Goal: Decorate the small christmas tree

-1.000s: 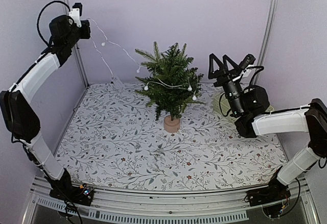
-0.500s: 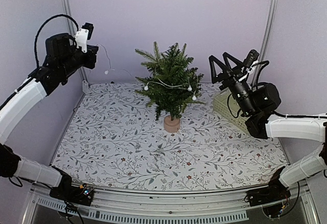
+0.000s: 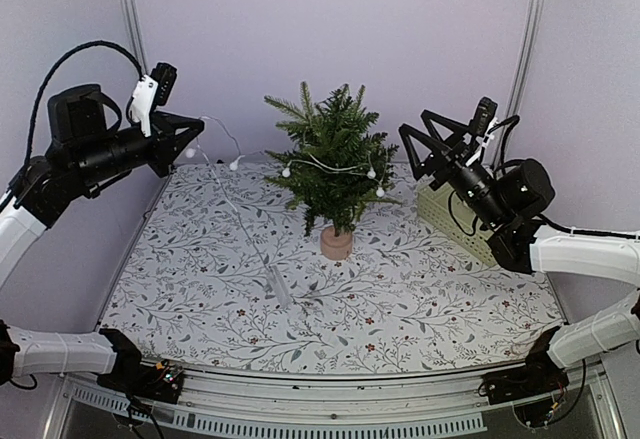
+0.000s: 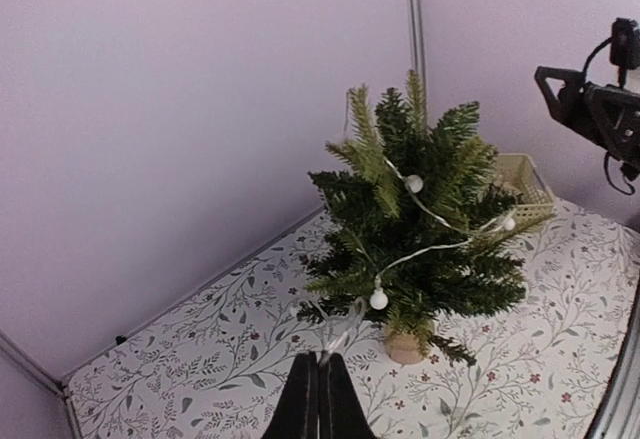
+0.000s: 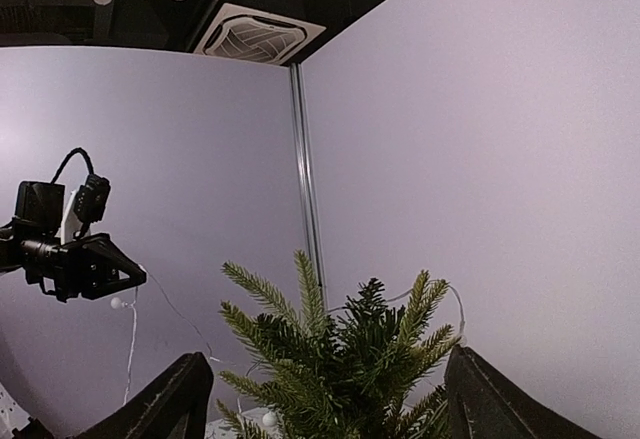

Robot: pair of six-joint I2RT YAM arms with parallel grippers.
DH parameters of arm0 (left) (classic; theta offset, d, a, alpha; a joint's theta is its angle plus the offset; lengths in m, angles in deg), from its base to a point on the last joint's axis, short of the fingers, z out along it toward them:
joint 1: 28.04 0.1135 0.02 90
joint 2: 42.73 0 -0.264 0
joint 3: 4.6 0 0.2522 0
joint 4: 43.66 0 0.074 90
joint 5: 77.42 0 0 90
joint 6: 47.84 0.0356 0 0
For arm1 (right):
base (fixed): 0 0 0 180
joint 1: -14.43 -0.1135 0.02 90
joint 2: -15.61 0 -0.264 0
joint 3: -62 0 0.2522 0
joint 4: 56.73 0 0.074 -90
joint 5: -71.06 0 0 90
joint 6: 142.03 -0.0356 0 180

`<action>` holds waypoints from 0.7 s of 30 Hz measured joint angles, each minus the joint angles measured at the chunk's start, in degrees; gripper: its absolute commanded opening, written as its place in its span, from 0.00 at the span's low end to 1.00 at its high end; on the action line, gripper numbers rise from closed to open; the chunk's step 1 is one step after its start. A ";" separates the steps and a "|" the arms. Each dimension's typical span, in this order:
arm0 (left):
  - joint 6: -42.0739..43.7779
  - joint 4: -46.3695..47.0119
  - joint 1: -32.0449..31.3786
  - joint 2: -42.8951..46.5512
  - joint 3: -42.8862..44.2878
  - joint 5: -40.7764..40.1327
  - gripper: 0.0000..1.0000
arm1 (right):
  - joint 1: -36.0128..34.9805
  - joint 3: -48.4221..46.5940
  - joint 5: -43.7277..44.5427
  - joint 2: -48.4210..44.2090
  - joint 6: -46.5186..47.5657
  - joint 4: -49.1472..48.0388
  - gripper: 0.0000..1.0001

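Since the small christmas tree (image 3: 335,174) stands upright at the middle back of the table, on its round tan base (image 3: 336,243), I must bring the garland to it and not pull the tree toward me. A string of lights (image 3: 234,165) already lies over its front branches, with small white round bulbs (image 4: 378,300) on a thin pale wire.

My left gripper (image 3: 195,131) is closed tight on this wire, up in the air and well to the left of the tree. From there the wire sags to the branches, and another length hangs down above the cloth, where a clear end piece (image 3: 281,289) swings. I judge that the step in hand is to wind the free part around the tree. To do it well, I should hold the wire slack, move in an arc around the crown, and let it settle into the needles, because the tree looks light and a hard pull could tip it.

My right gripper (image 3: 415,129) stands wide and holds nothing, just to the right of the tree. It could steady the top.

The needles are dark green, stiff and bristly. The tablecloth (image 3: 400,299) is flat with a leaf print. A cream lattice basket (image 3: 435,209) sits behind my right arm.
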 measured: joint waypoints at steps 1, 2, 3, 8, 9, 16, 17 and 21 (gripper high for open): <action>-0.13 -0.61 -0.09 0.26 0.00 2.36 0.00 | 0.00 0.00 -0.55 -0.02 -0.15 0.44 0.81; -0.24 -1.25 -0.17 0.33 0.00 3.91 0.00 | 0.00 0.00 -0.92 -0.04 -0.28 0.79 0.81; -0.28 -1.88 -0.35 0.28 -0.02 5.92 0.00 | 0.00 0.00 -1.49 -0.09 -0.42 1.22 0.80; -0.52 -3.93 -1.57 0.35 -1.70 13.40 0.00 | 0.00 0.00 -3.80 -0.48 -0.92 2.89 0.77; -0.59 -4.09 -1.81 0.42 -2.43 14.58 0.00 | 0.00 0.00 -4.26 -0.57 -1.07 3.26 0.76; -1.57 -4.92 -2.82 2.27 -8.33 20.83 0.00 | 0.00 0.00 -7.08 -0.61 -1.53 5.42 0.72; -1.62 -4.90 -3.13 2.40 -9.01 21.79 0.00 | 0.00 0.00 -7.56 -0.61 -1.55 5.66 0.71; -1.64 -4.68 -4.85 2.54 -11.23 25.73 0.00 | 0.00 0.00 -8.94 -0.61 -1.79 6.86 0.70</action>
